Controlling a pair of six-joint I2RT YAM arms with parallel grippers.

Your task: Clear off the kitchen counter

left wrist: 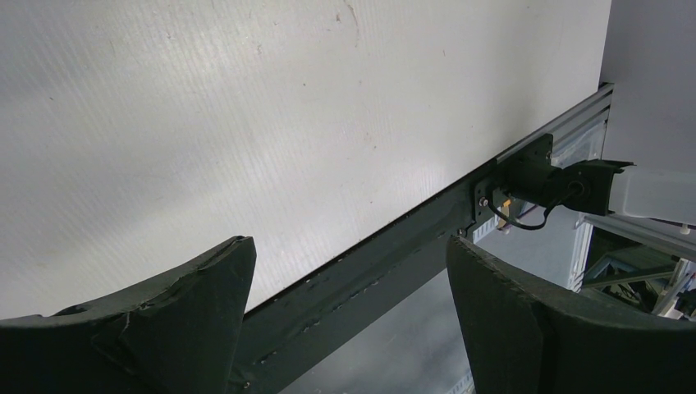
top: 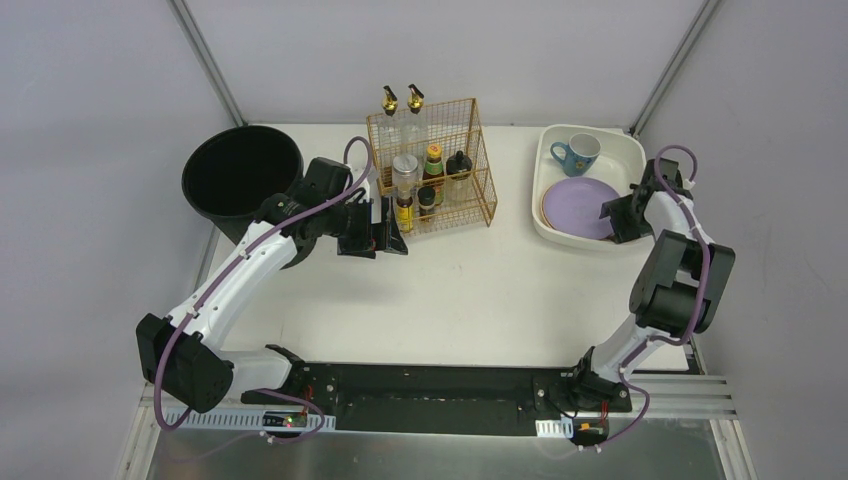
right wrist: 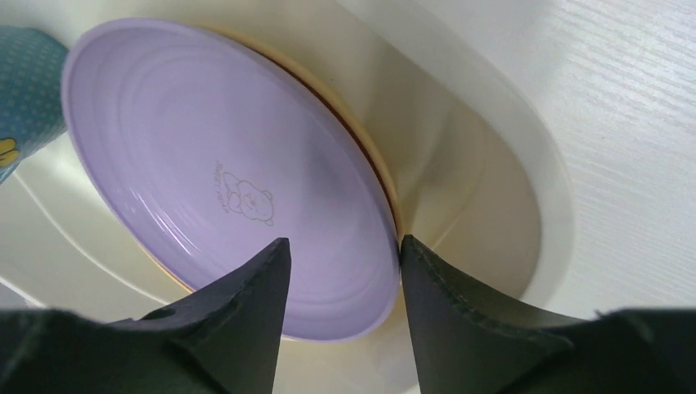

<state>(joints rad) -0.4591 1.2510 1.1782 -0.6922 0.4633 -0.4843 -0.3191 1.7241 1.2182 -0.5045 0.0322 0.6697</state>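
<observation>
On the kitchen counter point(top: 450, 290), a wire rack point(top: 481, 190) holding bottles point(top: 433, 165) stands far and central, a bucket point(top: 240, 180) sits at the far left corner, a tub point(top: 620, 141) at the far right holds a mug point(top: 577, 153) behind a plate point(top: 578, 203), and a rail point(top: 430, 395) runs along the near edge.

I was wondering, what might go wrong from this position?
The open left gripper sits close beside the gold wire rack; a swing could jolt its bottles. The open right gripper hangs low over the purple plate in the cream tub and may catch its rim.
</observation>
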